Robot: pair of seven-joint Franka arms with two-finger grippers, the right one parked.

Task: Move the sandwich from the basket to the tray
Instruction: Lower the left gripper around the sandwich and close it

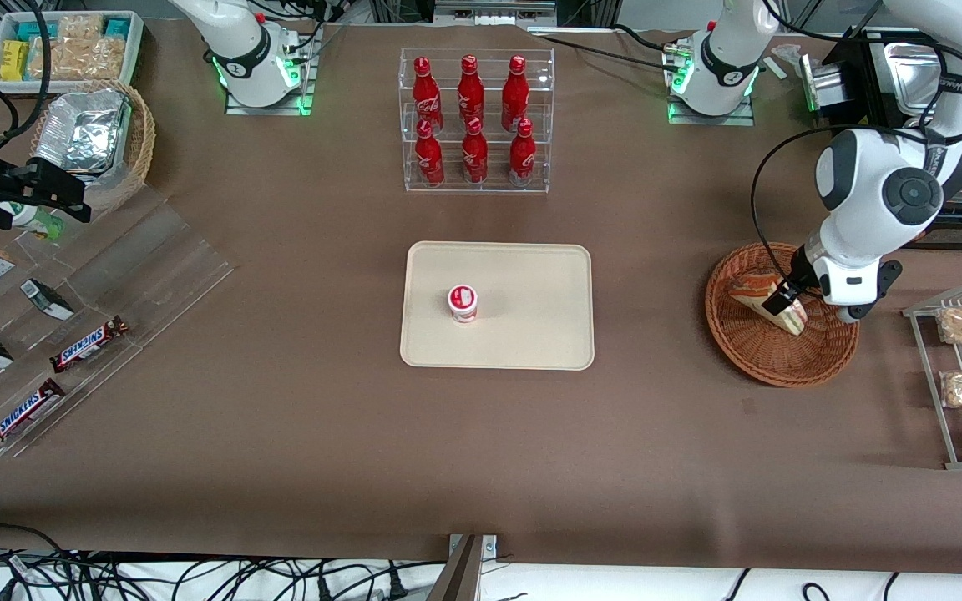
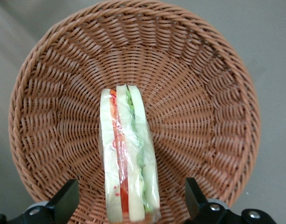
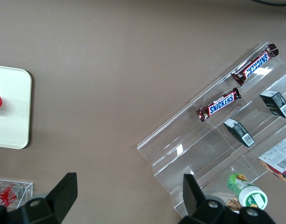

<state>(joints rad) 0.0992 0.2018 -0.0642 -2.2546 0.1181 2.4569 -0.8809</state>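
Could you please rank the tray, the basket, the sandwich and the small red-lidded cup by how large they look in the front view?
1. tray
2. basket
3. sandwich, with the open gripper around it
4. red-lidded cup

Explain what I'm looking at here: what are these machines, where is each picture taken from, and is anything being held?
Two white robot arms stand at a brown table. One picture looks down from the front; the other two come from cameras on each arm's wrist. The working arm's gripper hangs open over the sandwich, its fingers on either side, holding nothing yet. The sandwich lies in the basket. The tray at the table's middle carries a small cup. Cola bottles stand farther from the front camera.
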